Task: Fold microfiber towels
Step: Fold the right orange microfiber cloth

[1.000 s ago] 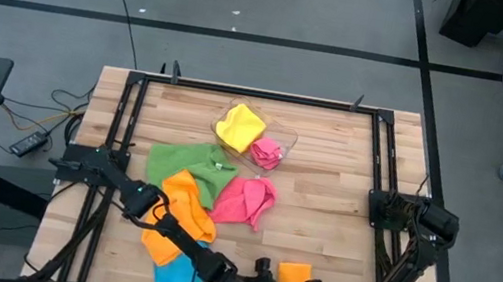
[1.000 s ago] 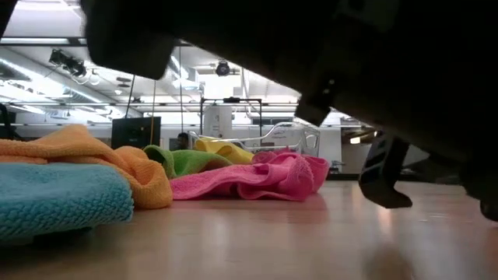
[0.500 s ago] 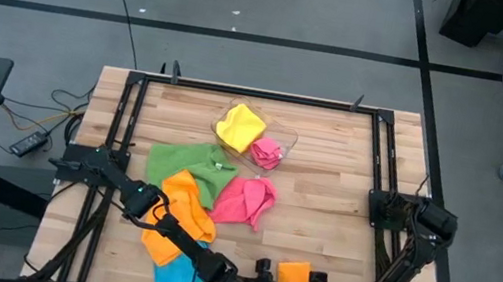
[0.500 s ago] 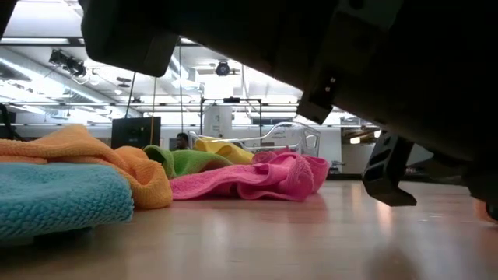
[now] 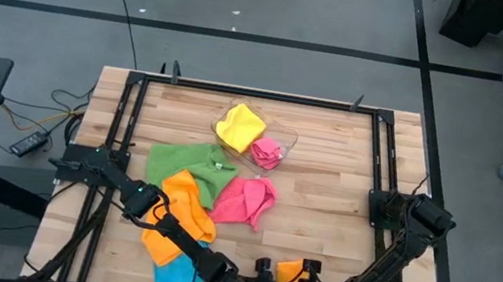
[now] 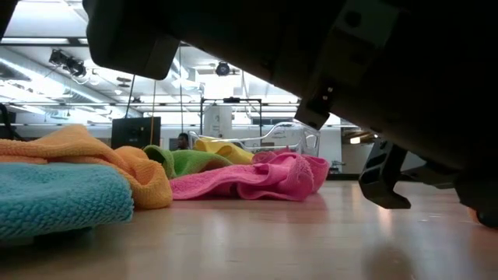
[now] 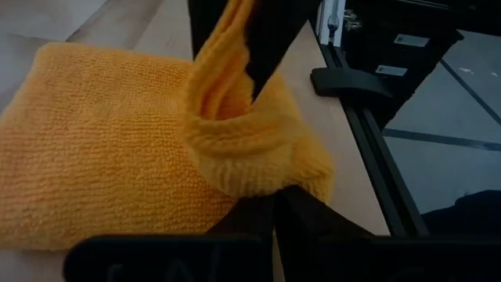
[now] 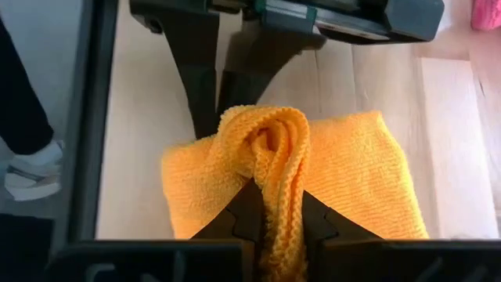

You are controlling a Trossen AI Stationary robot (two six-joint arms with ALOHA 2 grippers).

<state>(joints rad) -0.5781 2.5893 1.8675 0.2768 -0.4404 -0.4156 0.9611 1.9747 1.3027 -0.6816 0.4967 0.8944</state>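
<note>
**Both Pincers Clenched on the Small Orange Towel at the Table's Near Edge**

The small orange towel lay at the near edge of the table, caught between the two pincers. The left pincer was clenched on one bunched fold of it, and the right pincer gripped the opposing fold from the other side, so the cloth rose in a soft ridge between them. It looked light, limp and plush: it would sag wherever unsupported and would not hold a crease unless pressed flat. Judging by this, the best hold was at an edge or corner with a thin pinch, not a thick bunch, so the layers could be laid over evenly.

Beyond the pincers, towards the middle of the table, lay the other towels: a blue towel and a larger orange towel just beside the left arm, a green towel and a pink towel farther out. Farthest off, a yellow towel and a second pink cloth sat in the clear tray.

Compared with a second earlier, the right arm had swung inward, the pincers had drawn closer together, and less of the small orange towel showed from above. The other towels had not moved.
</note>
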